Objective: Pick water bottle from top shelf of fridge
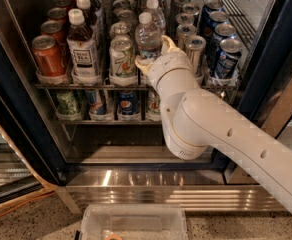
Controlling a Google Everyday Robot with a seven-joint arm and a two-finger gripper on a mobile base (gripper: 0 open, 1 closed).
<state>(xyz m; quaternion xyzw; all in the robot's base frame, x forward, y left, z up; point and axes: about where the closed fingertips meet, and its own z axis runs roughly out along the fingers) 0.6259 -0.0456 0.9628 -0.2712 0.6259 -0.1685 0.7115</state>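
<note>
Tea bottle — "TEA"; lower can — Pepsi, probably; pincer at water bottle.

Speckled floor, clear plastic bin front, wooden panel right

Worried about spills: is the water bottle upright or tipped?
Upright: the water bottle stands on the top shelf with its white cap uppermost. The end effector is at its lower body.
</note>
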